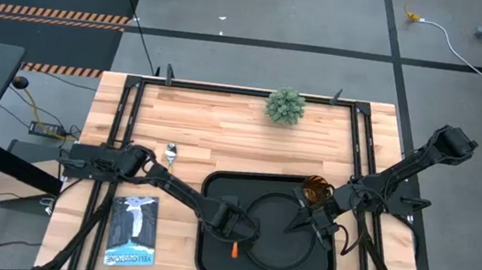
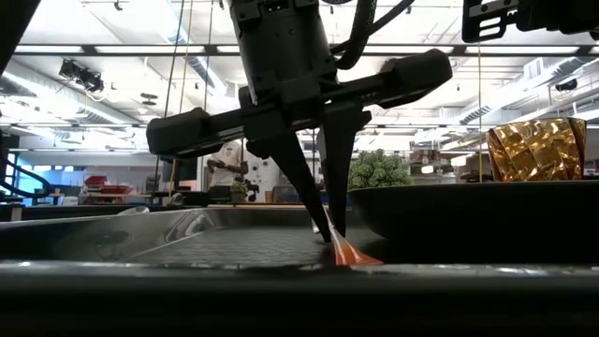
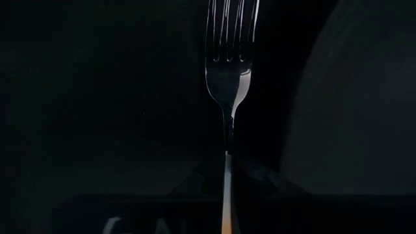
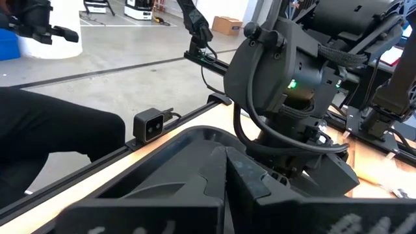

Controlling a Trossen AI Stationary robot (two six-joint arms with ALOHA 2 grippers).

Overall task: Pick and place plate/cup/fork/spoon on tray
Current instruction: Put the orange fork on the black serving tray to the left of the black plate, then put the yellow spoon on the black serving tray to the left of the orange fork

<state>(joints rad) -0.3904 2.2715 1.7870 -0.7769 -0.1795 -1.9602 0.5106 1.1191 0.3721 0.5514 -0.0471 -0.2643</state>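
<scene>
both jaws sit over the tray [image 1: 207,258]: left jaws [image 1: 235,238] clenched on the fork [image 3: 226,84], right jaws [image 1: 317,220] by the plate [image 1: 284,237], state unclear.

A robotics lab or open industrial workspace is indicated by the concrete floor [image 1: 265,13] with hazard-striped matting [image 1: 49,12] at upper left, trailing cables [image 1: 471,62] at upper right, and strip-lit ceiling [image 2: 112,56] with a person [image 2: 225,168] standing behind the wooden bench [image 1: 215,123]
</scene>
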